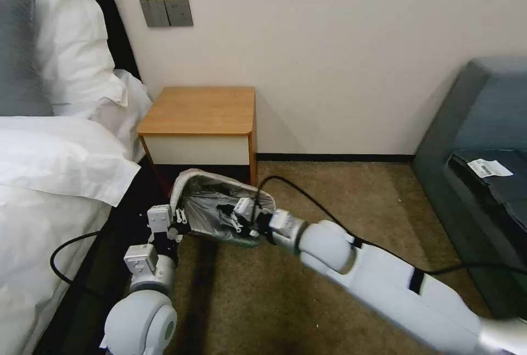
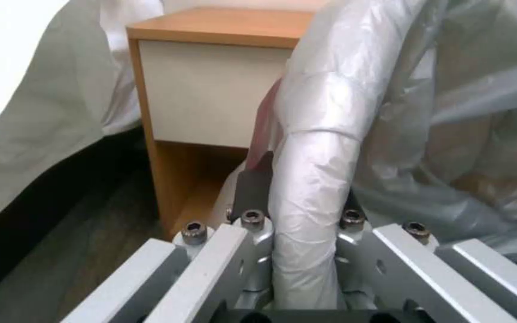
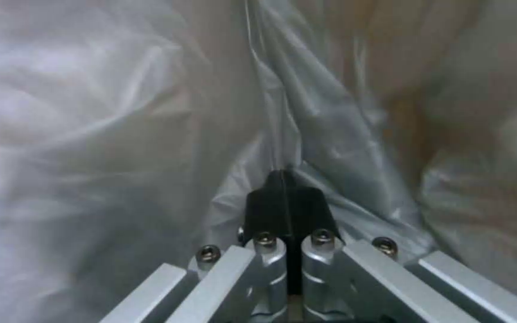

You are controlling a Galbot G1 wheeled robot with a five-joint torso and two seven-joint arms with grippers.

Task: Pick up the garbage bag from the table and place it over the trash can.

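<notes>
the left gripper (image 2: 306,211) has its jaws closed on the trash can (image 1: 184,187) rim, where the garbage bag (image 2: 318,148) is wrapped tight over the edge; the plastic-covered rim runs straight up between the two dark pads (image 2: 252,188) in the left wrist view, and a strip of the bag's pink-red band shows just behind it. the right gripper (image 3: 286,197) has its jaws pressed fully together, pinching a fold of the grey film, with crinkled bag around it on every side.

in the head view, low and left of centre, the can is tipped so that its mouth faces toward the lower right of the frame, its long axis slanting from upper left to lower right. the bag (image 1: 219,215) lines its inside, dark and rumpled. the left gripper (image 1: 177,218) reaches up from the bottom left, forearm nearly vertical, meeting the can's left rim. the right gripper (image 1: 241,213) comes in from the lower right, arm stretched long and slanting, its tip inside the can's mouth.

the nightstand (image 1: 200,111) stands just behind the can, against the wall, its top bare; the bed (image 1: 55,179) lies along the left edge.
</notes>
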